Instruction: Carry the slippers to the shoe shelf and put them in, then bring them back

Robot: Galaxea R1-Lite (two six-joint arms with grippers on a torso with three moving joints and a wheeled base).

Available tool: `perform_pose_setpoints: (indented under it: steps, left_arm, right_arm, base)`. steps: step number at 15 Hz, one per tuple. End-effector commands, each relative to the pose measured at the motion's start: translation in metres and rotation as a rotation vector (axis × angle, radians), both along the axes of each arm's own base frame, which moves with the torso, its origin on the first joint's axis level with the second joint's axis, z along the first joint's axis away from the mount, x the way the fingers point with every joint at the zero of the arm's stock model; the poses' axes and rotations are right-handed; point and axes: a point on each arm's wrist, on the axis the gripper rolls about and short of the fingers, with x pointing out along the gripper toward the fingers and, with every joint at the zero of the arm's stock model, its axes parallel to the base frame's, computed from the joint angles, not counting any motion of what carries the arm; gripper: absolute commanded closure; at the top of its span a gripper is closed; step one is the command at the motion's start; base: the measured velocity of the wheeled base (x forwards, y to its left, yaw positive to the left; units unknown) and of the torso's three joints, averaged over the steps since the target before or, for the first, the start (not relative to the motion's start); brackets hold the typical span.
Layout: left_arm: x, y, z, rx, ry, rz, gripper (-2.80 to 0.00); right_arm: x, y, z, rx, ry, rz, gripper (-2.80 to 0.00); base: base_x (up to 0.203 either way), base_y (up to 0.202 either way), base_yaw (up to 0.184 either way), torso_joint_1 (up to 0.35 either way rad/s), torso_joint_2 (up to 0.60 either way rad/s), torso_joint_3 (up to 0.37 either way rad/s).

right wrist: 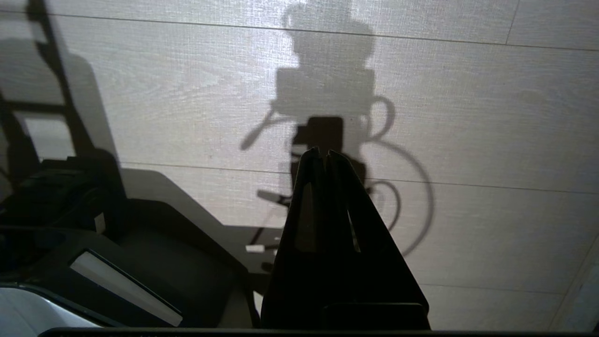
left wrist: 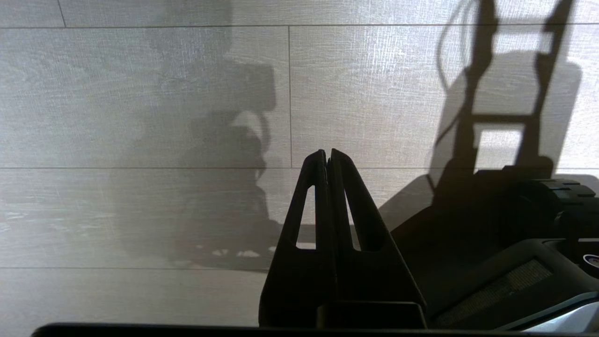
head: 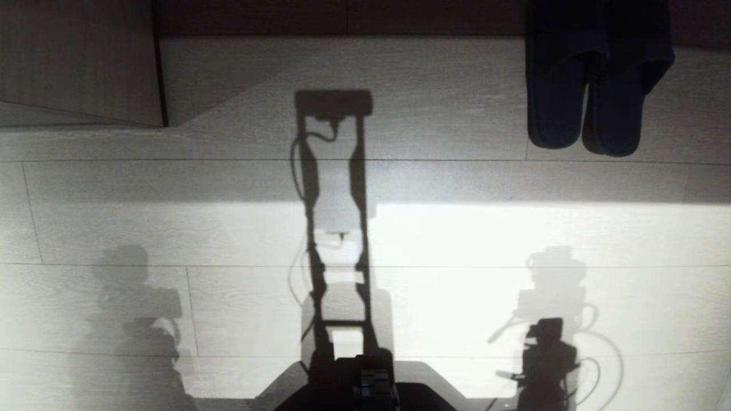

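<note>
Both black grippers have their fingers pressed together on nothing: the left gripper point(left wrist: 327, 153) and right gripper point(right wrist: 322, 152) each hang low over the pale wood-grain plank floor point(head: 457, 240), beside the robot's dark base point(head: 365, 382). The dark charcoal fabric slippers point(head: 588, 91) lie side by side at the floor's far right edge, well apart from both.

The slippers point(head: 594, 85) — a dark, flat, backless pair — lie side by side, touching, on the pale wood-grain floor point(head: 400, 68) at the far right, open heels nearest — toes cut off.
</note>
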Motion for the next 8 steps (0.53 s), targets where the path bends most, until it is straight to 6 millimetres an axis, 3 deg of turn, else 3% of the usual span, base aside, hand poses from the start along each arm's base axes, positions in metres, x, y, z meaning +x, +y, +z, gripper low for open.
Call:
perform_pose_setpoints:
  steps: [1,8]
  left_arm:
    - [0.0000,0.0000,0.0000,-0.001,-0.001,0.000,0.00]
    - [0.0001,0.0000,0.0000,-0.003,0.001,0.002,0.00]
  right_arm:
    - [0.0004,0.0000,0.0001,0.000,0.005,0.000,0.00]
    - [0.0004,0.0000,0.0001,0.000,0.005,0.000,0.00]
  base:
    - [0.000,0.000,0.000,0.000,0.00,0.000]
    - [0.000,0.000,0.000,0.001,0.00,0.005]
